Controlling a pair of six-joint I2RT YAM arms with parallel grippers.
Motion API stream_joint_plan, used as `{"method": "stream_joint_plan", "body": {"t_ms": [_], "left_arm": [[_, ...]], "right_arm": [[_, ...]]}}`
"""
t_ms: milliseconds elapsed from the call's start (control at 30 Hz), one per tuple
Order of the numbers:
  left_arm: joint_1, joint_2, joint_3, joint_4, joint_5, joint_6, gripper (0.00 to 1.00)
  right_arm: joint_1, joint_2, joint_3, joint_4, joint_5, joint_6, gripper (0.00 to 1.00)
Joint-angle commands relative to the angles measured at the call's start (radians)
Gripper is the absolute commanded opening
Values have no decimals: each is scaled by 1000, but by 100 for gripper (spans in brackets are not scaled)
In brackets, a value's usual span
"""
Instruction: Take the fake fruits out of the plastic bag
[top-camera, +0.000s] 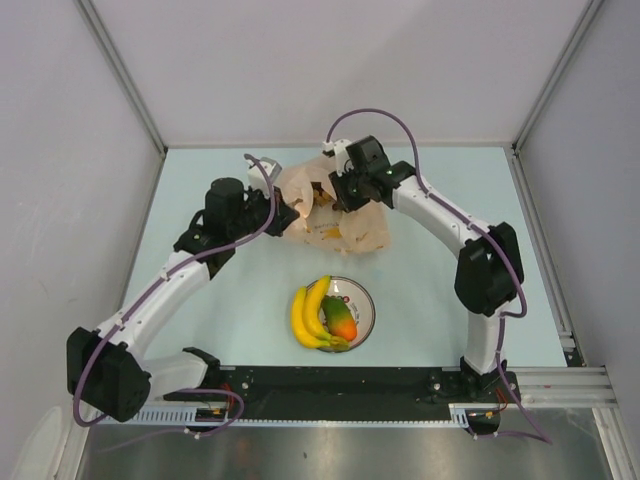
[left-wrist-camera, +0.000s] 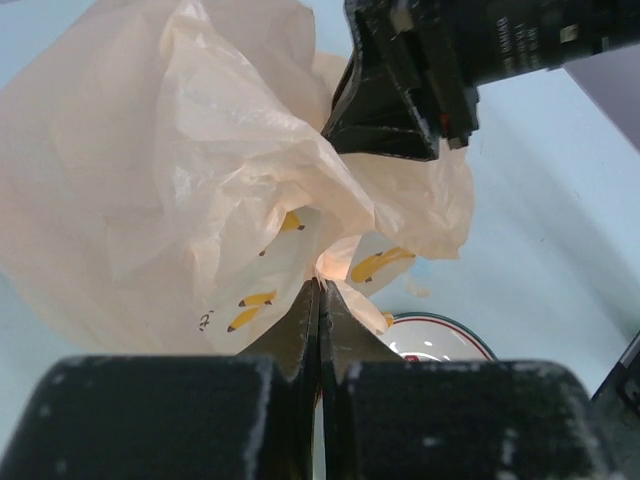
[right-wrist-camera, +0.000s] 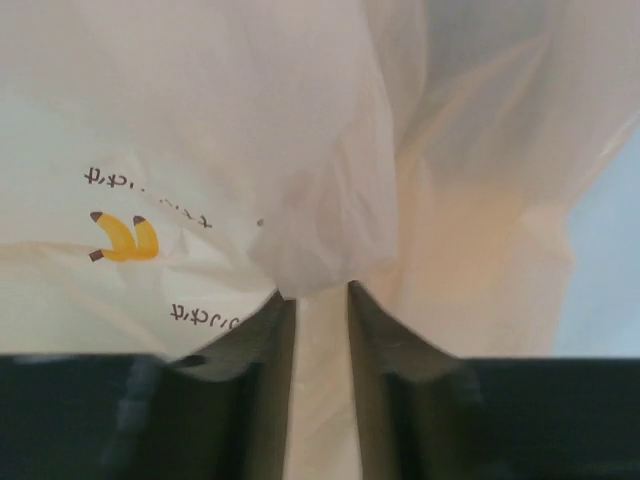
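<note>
at the far middle of the pale blue table (top-camera: 250, 290): one bag between two grippers

from above, one thin, crinkly, translucent pale-orange plastic bag (top-camera: 345, 225) stands bunched up over the far half of the table. the left gripper (top-camera: 284, 214) is at its left edge and the right gripper (top-camera: 338, 192) at its top, by the mouth. toward the near edge, apart from the bag, lies one round white plate (top-camera: 369, 303). it carries two fake fruits, one glossy yellow banana bunch (top-camera: 308, 315) and one green-red plastic mango (top-camera: 341, 320), touching each other. a yellow-orange patch shows in the bag's mouth; whether it is fruit or print cannot be told.

the left wrist camera gives what the overhead view hides. the left gripper's two black fingers (left-wrist-camera: 295, 330) are pressed flat together with no gap, and the bag's film is gathered at their tips, so they are pinching the plastic bag. this view also shows at least four small yellow banana-shaped printed marks (left-wrist-camera: 258, 298) on the film. the right gripper appears as a dark block over the bag, and a slice of the plate's rim shows below.

the right wrist camera is filled with film: one printed banana mark beside lines of small dark lettering (right-wrist-camera: 190, 315). the right gripper's two fingers (right-wrist-camera: 262, 345) stand a narrow slot apart, with a fold of the bag hanging at the tips and film showing in the slot. whether they clamp it cannot be told. the two fruits on the plate show only from above.
</note>
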Motion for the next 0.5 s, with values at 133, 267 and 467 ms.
{"method": "stream_joint_plan", "body": {"t_ms": [133,267,467], "left_arm": [[41,36,45,15,79,39,0],[72,41,39,9,89,37,0],[83,55,51,43,193,-33,0]], "right_arm": [[71,-198,-87,127,26,-64,64],[116,-225,-184,152,-48,-64,33],[79,-139,-222,210,-31,73,12]]}}
